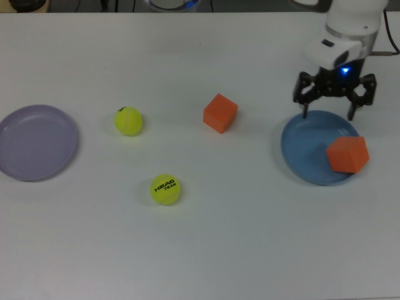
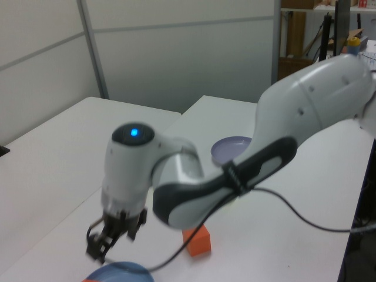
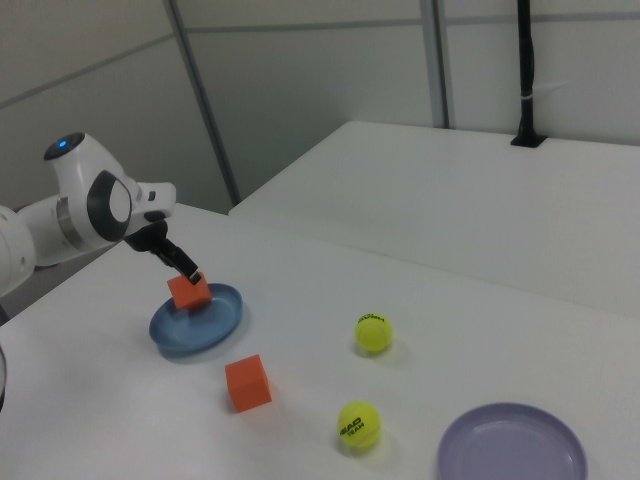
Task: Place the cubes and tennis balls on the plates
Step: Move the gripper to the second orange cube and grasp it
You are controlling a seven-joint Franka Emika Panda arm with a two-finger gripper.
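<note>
The tool point(image 1: 333, 99) is being held open and empty above the blue plate point(image 1: 309, 150) at the top view's right. One cube point(image 1: 347, 154) is lying at that plate's right rim; the other cube point(image 1: 220, 113) and both tennis balls point(image 1: 128, 120) point(image 1: 165, 189) are lying mid-counter point(image 1: 206, 250). The lavender plate point(image 1: 37, 142) is sitting unblocked at the left edge.

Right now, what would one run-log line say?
end effector: open, empty | blue plate: one cube at its rim | lavender plate: empty | on table: second cube, two tennis balls

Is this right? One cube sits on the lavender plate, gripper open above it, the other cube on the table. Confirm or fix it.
Wrong plate. The cube sits on the blue plate, as the top view shows; the lavender plate holds nothing. The gripper is open above it, and the other cube lies on the table.
</note>
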